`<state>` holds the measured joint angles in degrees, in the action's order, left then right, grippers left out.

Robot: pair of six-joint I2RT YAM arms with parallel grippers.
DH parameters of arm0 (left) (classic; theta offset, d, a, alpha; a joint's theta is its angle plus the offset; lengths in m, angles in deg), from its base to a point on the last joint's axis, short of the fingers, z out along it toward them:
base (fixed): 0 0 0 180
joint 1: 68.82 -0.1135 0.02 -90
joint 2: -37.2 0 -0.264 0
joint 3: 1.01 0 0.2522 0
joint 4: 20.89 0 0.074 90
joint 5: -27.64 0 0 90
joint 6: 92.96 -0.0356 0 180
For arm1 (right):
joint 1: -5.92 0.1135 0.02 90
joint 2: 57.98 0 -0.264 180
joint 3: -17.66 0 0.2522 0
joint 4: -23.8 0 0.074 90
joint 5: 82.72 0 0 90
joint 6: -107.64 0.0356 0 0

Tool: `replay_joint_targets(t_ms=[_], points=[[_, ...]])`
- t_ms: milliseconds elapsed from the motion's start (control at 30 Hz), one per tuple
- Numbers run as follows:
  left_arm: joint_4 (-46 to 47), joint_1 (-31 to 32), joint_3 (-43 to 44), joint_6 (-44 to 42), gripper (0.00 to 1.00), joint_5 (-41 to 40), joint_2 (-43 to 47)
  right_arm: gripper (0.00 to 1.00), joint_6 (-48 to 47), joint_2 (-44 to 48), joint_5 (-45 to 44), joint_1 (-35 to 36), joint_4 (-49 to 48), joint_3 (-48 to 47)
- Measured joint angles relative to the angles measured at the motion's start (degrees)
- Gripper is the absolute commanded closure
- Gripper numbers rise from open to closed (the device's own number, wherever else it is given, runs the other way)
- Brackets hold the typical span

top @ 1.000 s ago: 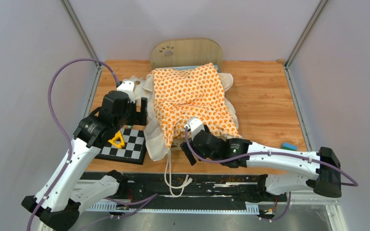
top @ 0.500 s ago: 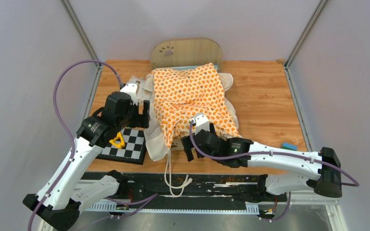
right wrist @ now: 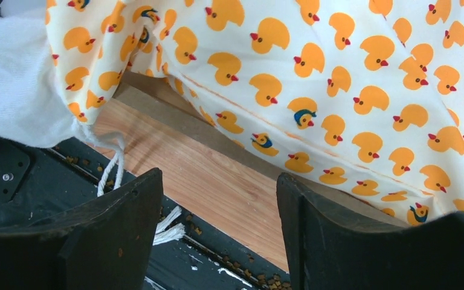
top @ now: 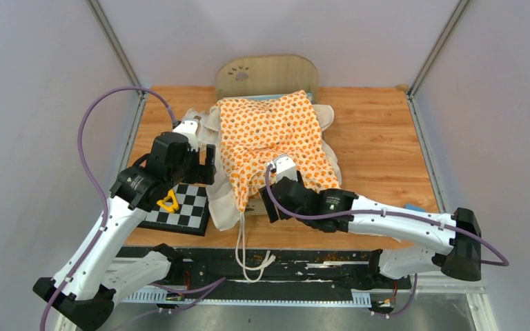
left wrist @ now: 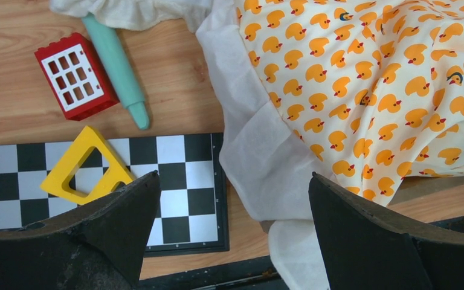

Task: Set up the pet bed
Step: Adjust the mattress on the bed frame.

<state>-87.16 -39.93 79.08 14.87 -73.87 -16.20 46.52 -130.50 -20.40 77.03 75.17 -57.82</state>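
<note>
Nearest to me, a black rail (top: pixel 331 261) runs along the near edge of the wooden table (top: pixel 379 138). White cords (top: pixel 247 256) from the cushion hang over that edge onto the rail.

The right gripper (right wrist: pixel 217 178) hovers at the near edge, just in front of the cushion's hem. Its jaws stand apart with nothing between them.

A checkerboard (top: pixel 192 208) lies at the near-left corner, with a yellow triangular piece (left wrist: pixel 87 163) resting on it. The left gripper (left wrist: pixel 232 181) hangs over the board's right edge, fully released and empty.

Just beyond the board, a red window block (left wrist: pixel 75 75) and a teal stick (left wrist: pixel 118 60) lie on bare wood, close together. A small blue block (top: pixel 414 208) sits near the right edge.

The pet bed (top: pixel 268 74) occupies the middle of the surface and reaches the far edge. Its far end board stands upright there. The duck-print cushion (top: pixel 276 138) is draped over it, rumpled, with its cream border spilling to the left.

Plain grey walls (top: pixel 34 103) enclose three sides, with metal posts (top: pixel 114 48) at the far corners.
</note>
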Motion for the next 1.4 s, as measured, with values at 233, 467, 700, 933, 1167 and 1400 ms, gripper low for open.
replay_joint_targets(t_ms=[233,467,700,933,1167,1400], points=[[0.00,0.00,0.00,0.09,0.00,0.07,0.07,0.31,-1.05,0.24,4.85,-5.49,0.17,-0.20],[-0.96,0.00,2.82,0.02,0.00,-0.15,-1.51,0.12,-3.98,1.36,6.34,-10.49,6.34,-5.64],[-1.33,-0.02,11.58,0.33,0.00,-2.38,-8.20,0.00,-9.09,1.99,12.85,-30.08,7.58,-11.10],[0.13,-0.59,15.28,1.25,0.00,-3.50,-13.94,0.00,-14.21,-2.16,21.59,-42.86,6.40,-15.10],[4.15,-4.42,20.00,1.55,0.00,-2.34,-22.14,0.00,-16.98,-10.47,29.79,-47.74,4.24,-20.00],[9.25,-5.97,22.32,1.90,0.00,-0.02,-28.28,0.00,-18.80,-19.82,33.92,-48.54,2.84,-29.33]])
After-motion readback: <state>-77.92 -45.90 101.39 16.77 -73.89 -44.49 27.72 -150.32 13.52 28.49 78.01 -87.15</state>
